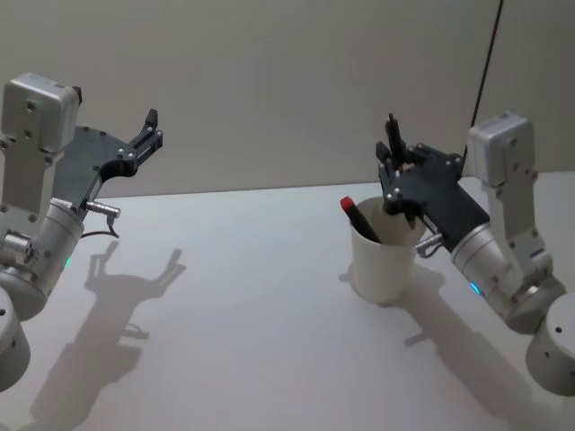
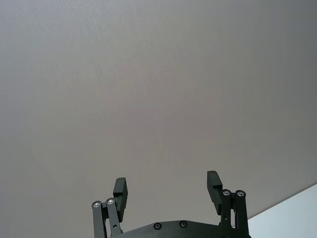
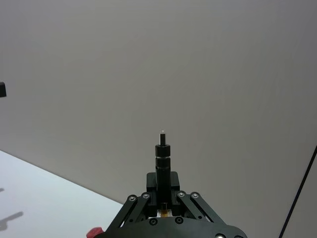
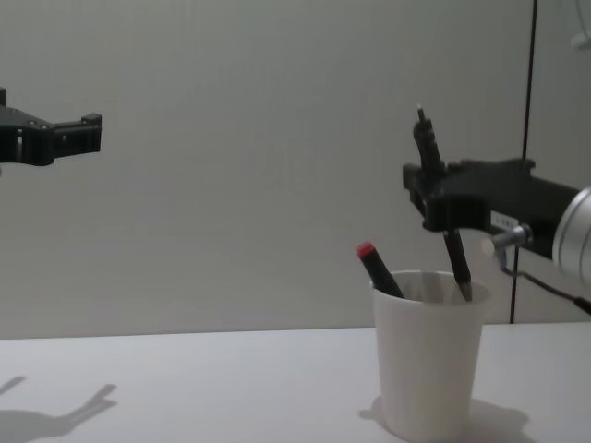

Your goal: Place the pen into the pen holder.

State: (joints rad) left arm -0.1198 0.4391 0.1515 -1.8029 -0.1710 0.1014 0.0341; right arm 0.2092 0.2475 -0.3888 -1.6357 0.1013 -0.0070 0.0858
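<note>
Left hand (image 1: 153,126) hung parked high over the bench (image 1: 243,305), far left, well apart from the work; its fingers (image 2: 120,191) stood wide open w/ nothing between them.

Mid-right on the bench stood the cup (image 1: 384,260), upright. A red-capped pen (image 1: 359,218) already leaned inside it, cap end out over the rim toward the left.

Right hand (image 1: 395,175) sat just above and beside the cup's right rim, closed on the black pen (image 4: 441,208). Pen was near upright, slightly tilted; in the chest view its lower end was past the rim and inside the cup, upper end poking well above the hand.

Step, as I'd judge it: insertion, at the point of letting go. Next move would call for the right hand to open so the pen drops the rest of the way, then lift clear w/o knocking the rim or the red-capped pen.

Hard to tell: how deep the black pen's tip sat, or if it touched bottom, since the cup wall hid it. The hand's contact w/ the pen barrel was partly masked by its own body. Whether the 2 pens touched inside: cannot tell.
</note>
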